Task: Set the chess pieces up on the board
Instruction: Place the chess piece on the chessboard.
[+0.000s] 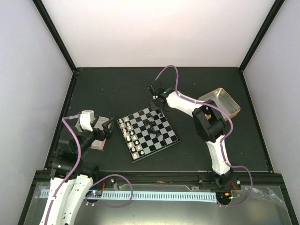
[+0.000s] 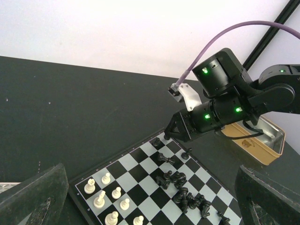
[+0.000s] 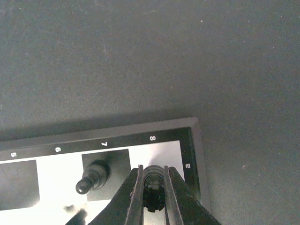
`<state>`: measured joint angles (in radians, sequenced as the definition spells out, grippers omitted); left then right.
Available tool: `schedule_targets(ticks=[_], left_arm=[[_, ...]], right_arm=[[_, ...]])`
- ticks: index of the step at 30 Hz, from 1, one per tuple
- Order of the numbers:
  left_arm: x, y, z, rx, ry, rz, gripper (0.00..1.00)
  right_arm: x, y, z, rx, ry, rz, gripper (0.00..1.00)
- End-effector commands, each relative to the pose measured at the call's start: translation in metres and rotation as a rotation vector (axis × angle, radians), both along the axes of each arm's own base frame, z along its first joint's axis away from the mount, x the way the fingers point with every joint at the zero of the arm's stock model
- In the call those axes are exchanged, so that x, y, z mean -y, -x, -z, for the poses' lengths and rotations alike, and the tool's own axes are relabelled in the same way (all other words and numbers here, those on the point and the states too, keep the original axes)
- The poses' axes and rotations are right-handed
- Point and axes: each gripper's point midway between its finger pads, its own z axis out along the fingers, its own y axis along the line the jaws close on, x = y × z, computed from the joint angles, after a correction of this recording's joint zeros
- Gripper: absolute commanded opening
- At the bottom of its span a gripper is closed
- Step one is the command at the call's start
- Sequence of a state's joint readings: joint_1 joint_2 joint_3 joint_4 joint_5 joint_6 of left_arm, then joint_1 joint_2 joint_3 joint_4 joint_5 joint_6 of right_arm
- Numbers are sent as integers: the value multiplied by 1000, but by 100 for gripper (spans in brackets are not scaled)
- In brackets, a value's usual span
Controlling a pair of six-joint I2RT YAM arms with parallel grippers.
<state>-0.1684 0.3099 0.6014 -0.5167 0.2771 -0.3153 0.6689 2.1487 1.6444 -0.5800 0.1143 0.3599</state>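
My right fingers (image 3: 135,199) pinch a black piece (image 3: 152,183) at corner square 8 of the board (image 3: 190,154). Plan: seat it upright and centred, clear of the pawn (image 3: 93,176). My left fingers (image 2: 33,194) are spread, idle.

far board (image 3: 126,136) corner: open mat (image 3: 140,56) beyond | black pawn (image 3: 93,176) on next square | toppled black pieces (image 2: 180,187) crowd mid-board

Board (image 3: 159,151) glossy; tbl (image 3: 140,56) matt, grainy; tin (image 1: 223,97) shiny metal.
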Motion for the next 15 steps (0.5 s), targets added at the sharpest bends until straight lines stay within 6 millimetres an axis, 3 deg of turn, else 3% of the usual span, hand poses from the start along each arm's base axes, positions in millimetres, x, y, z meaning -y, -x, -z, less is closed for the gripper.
schedule_targets(ticks=[1, 10, 15], left_arm=[[-1, -1, 0, -7, -1, -5, 99], [-1, -1, 0, -6, -2, -5, 99], [-1, -1, 0, -6, -2, -5, 99]], right_arm=[[-3, -9, 2, 16, 23, -6, 11], [0, -8, 3, 12, 37, -2, 21], [1, -5, -11, 16, 28, -8, 28]])
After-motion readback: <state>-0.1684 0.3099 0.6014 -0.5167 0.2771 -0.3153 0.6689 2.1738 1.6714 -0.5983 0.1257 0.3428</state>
